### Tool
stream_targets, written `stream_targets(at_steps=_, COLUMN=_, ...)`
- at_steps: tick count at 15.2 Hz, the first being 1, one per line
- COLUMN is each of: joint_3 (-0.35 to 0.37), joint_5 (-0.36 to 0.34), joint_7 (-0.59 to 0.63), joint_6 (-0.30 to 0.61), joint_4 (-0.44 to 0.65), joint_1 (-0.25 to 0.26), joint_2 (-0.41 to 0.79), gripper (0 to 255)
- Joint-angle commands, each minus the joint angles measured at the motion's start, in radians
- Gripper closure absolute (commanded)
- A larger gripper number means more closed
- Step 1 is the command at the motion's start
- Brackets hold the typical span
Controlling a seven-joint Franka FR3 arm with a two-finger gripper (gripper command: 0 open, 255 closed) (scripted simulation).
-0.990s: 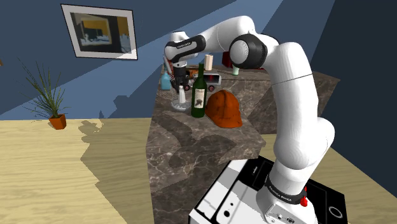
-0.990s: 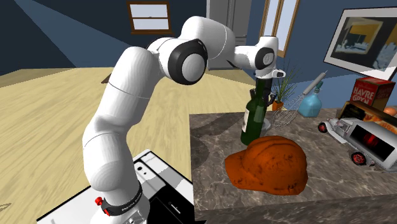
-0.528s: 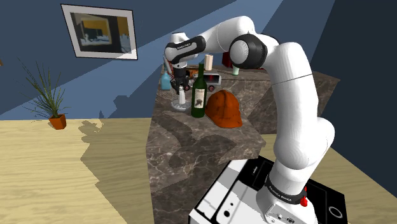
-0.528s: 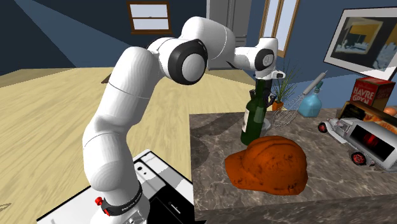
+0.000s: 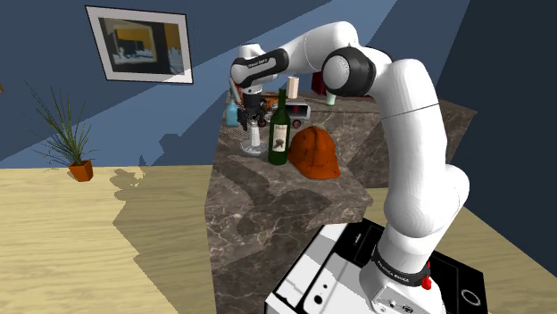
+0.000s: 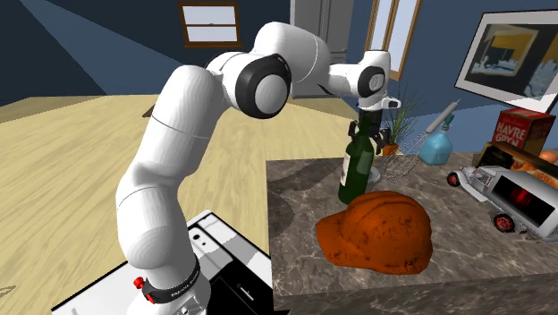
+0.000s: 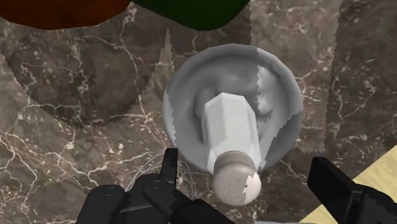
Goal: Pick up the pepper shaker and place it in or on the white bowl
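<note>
In the centre of the wrist view, the shaker [image 7: 232, 137] is seen standing inside the bowl [image 7: 184, 102], its rounded cap turned towards the camera. The end effector [image 7: 245, 162] is spread wide, with its fingers on either side of the cap and apart from it, so nothing is held. The shaker is judged light, stiff and smooth-faced, and apt to slip or topple. Should it be retaken, the flat facets of the body just under the cap would be preferred. Room is tight. At centre frame in the shoulder view, the bottle [image 5: 278, 129] and the helmet [image 5: 315, 152] stand just right of the bowl, and the table [image 5: 268, 205] edge lies near on its left, so a straight upward lift is advised.
</note>
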Motion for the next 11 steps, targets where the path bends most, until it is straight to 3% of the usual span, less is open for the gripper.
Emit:
stream_targets(at_steps=1, joint_3=0.001, joint_5=0.002, joint_7=-0.004, joint_6=-0.046, joint_4=0.039, joint_1=0.001, joint_2=-0.007, gripper=0)
stream_targets(at_steps=3, joint_3=0.002, joint_5=0.003, joint_7=-0.006, joint_6=-0.102, joint_4=0.088, joint_1=0.005, joint_2=-0.014, gripper=0)
stream_targets(at_steps=11, joint_3=0.002, joint_5=0.003, joint_7=-0.006, joint_6=-0.102, joint_4=0.088, joint_1=0.005, joint_2=-0.014, gripper=0)
